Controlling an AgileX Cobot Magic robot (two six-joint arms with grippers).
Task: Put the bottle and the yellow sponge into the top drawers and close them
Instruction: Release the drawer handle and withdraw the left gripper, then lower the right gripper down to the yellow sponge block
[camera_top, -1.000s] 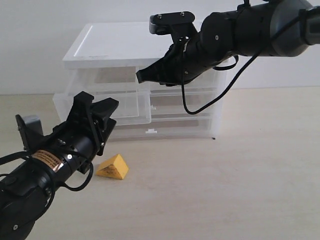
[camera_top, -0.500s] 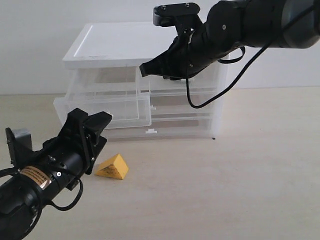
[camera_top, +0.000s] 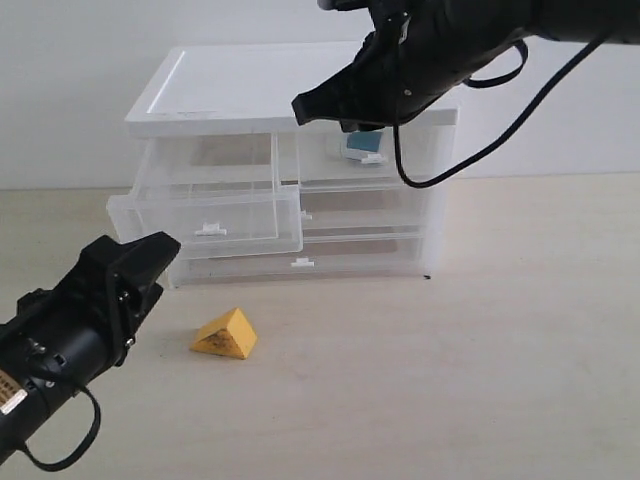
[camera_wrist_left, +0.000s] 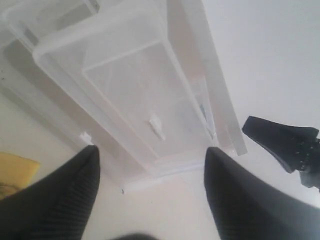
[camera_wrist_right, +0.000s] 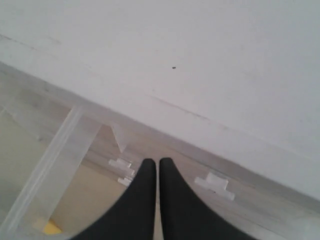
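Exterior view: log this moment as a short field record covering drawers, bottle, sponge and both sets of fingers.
top left drawer: translucent plastic half-width drawer, pulled out, looks empty
top right drawer: matching translucent drawer, pushed in
bottle: small white plastic bottle with teal label, inside the top right drawer
sponge: yellow wedge-shaped sponge, on the light wooden table before the white plastic cabinet, not held
left fingers: spread open, empty, facing the open drawer
right fingers: shut, empty, near the cabinet's top front edge

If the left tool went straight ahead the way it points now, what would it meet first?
Probably the pulled-out translucent plastic top drawer, near its small white handle; the open left tool frames it, though depth is unclear.
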